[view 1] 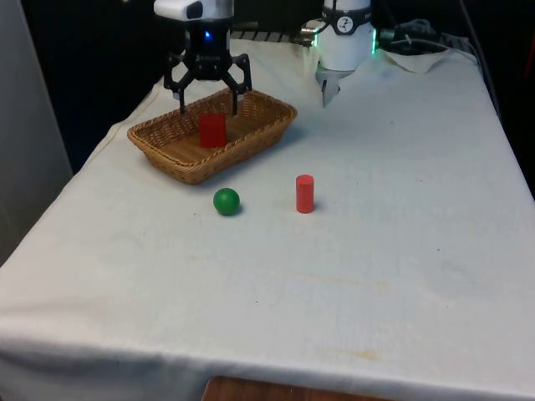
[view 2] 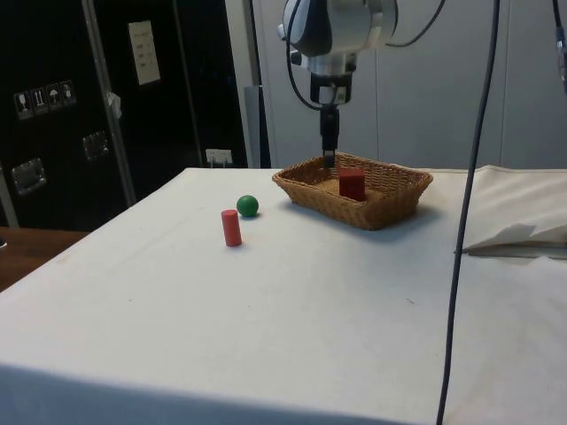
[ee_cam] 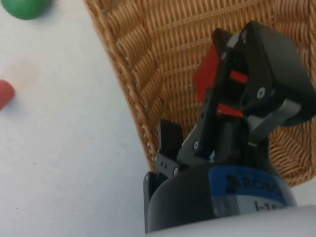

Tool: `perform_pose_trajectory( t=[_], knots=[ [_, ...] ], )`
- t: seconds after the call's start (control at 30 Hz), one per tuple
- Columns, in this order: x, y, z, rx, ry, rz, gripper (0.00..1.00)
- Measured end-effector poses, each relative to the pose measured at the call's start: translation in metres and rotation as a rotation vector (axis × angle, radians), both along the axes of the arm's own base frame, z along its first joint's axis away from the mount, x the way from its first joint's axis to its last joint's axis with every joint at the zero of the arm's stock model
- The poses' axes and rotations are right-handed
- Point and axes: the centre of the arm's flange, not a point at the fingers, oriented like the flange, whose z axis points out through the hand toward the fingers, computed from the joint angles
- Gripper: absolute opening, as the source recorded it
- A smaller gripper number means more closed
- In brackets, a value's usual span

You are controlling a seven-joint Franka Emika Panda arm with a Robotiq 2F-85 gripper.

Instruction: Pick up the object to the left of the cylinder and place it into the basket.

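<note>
A red block [view 1: 212, 129] lies inside the wicker basket [view 1: 259, 134], also seen as the red block [view 2: 352, 183] in the basket [view 2: 390, 211] from the side. My gripper [view 1: 208, 105] hangs just above the block, open, with nothing between its fingers; from the side the gripper [view 2: 329, 149] stands over the basket's far part. A green ball [view 1: 226, 201] rests on the cloth to the front view's left of an upright red cylinder [view 1: 304, 193]. Both are in front of the basket, apart from it. The wrist view has the ball [ee_cam: 24, 7] and basket weave [ee_cam: 148, 49].
White cloth covers the table; its edge falls away close to the basket on the front view's left. A crumpled fold of cloth [view 1: 418, 58] lies at the far right near the robot's base. Open cloth spreads in front of the ball and cylinder.
</note>
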Motion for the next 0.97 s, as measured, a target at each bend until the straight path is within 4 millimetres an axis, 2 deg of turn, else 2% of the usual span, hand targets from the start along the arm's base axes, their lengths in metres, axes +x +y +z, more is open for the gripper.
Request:
perform_pose_trajectory(
  t=[0.43, 0.83, 0.97],
  knots=[
    [0.022, 0.011, 0.017, 0.008, -0.026, 0.028, 1.0],
    [0.047, 0.03, 0.036, 0.0, -0.037, 0.064, 1.0],
    [0.048, 0.032, 0.037, -0.001, -0.038, 0.064, 1.0]
  ],
)
